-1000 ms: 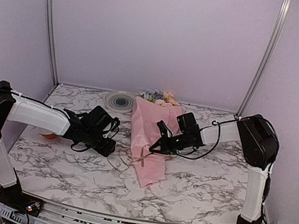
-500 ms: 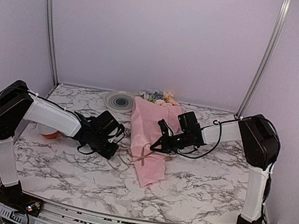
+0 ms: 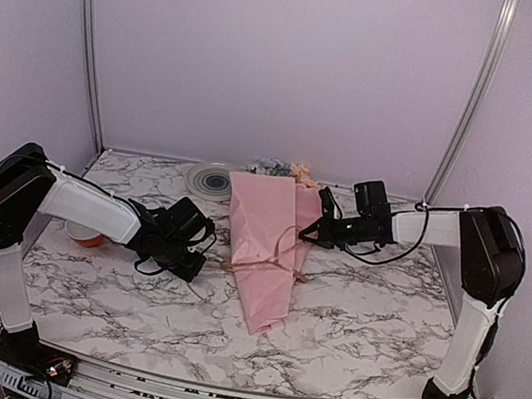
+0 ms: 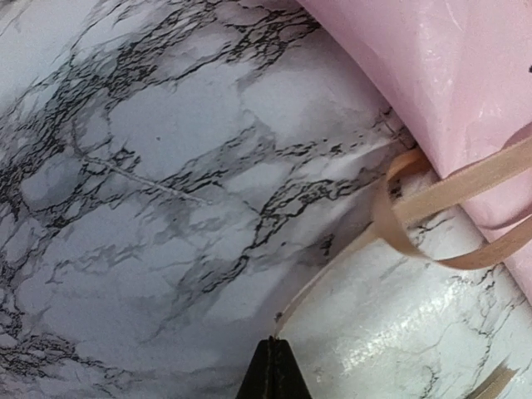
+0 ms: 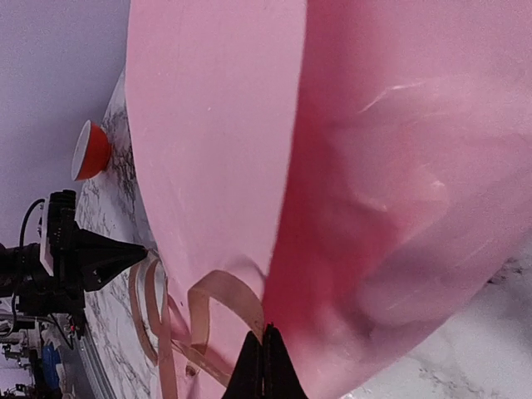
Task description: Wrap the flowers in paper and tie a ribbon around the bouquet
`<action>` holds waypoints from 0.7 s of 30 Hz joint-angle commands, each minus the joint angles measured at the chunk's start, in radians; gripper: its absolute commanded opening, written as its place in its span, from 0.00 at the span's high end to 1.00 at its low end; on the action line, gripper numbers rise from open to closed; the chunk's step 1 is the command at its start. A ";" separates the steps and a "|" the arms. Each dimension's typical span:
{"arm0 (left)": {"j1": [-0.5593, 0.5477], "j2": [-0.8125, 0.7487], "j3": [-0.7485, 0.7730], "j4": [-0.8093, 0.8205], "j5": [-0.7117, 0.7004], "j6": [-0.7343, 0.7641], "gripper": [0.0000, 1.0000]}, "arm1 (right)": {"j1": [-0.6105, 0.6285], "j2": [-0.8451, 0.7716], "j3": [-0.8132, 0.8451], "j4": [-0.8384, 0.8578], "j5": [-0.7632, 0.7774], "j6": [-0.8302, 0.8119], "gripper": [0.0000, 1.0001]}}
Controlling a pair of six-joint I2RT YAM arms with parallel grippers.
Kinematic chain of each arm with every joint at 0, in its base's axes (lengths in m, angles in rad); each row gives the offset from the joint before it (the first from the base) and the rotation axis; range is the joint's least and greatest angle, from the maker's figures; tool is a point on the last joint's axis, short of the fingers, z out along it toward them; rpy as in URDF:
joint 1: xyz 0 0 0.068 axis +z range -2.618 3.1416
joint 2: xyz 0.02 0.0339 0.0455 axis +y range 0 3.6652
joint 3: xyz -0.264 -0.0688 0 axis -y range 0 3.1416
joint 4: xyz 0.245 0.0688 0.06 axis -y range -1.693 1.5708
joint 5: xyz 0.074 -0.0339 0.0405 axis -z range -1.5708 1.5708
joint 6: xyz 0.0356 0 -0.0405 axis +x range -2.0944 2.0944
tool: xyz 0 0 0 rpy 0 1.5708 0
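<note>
Pink paper point(image 5: 216, 125), thin and easily creased, forms the cone of the bouquet point(image 3: 263, 250). It lies flat across the middle of the worktop point(image 3: 359, 316), nearer the far edge than the near one. Treat the bundle as light and soft: it probably slides or rolls under a sideways pull, and the wrap likely crushes or springs open if you squeeze it hard.

The long axis runs from far edge to near edge. The wide mouth, with the blooms point(image 3: 283, 170) showing, points at the far edge. The narrow tip points at the near edge and leans slightly toward the right side.

The ribbon point(image 4: 465, 179) is a flat tan strand, limp and smooth, so it is apt to slip and twist. It crosses the cone about midway along its length, with loose loops lying on the marble just beside the cone's left flank.

The left tool point(image 4: 272, 353) is closed, low over the worktop to the left of the cone. One end of the strand runs straight into its tips, so it appears pinched there. The right tool point(image 5: 264, 349) is also closed, at the cone's right flank toward the far edge, with the other strand meeting its tips.

Take hold of the ribbon near its ends, as here, and not of the paper. Draw both ends evenly, across the axis, so the waist of the cone cinches without dragging the bundle.
</note>
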 commanded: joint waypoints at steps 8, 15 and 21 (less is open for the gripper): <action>0.125 -0.082 -0.141 -0.036 -0.125 -0.105 1.00 | -0.402 -0.216 -0.261 0.031 0.090 0.065 1.00; 0.240 -0.158 -0.256 0.069 -0.118 -0.195 1.00 | -0.677 -0.285 -0.506 0.142 0.115 0.122 1.00; 0.329 -0.293 -0.396 0.150 -0.186 -0.267 1.00 | -0.788 -0.317 -0.584 0.204 0.155 0.172 1.00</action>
